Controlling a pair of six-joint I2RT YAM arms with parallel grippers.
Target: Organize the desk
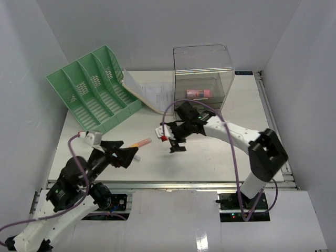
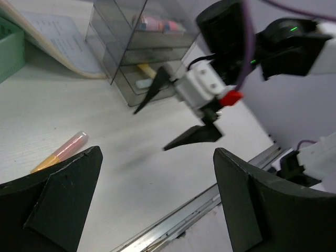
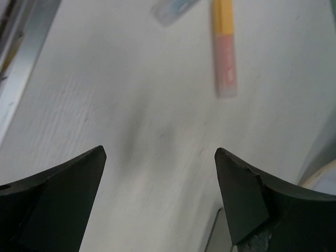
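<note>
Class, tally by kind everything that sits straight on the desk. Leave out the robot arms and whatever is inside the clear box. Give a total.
Green file rack: 1
Clear drawer box: 1
Paper stack: 1
Pens: 2, an orange-and-pink marker and a pale blue pen, only partly in view
Total: 5

No legible text; print on the paper (image 1: 151, 95) too small

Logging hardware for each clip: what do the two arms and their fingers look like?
The left arm and right arm have white links, black joints and a purple cable each. The left gripper and right gripper carry black wedge-shaped fingers. The right gripper's white body bears a small red part; a green light glows nearby.
</note>
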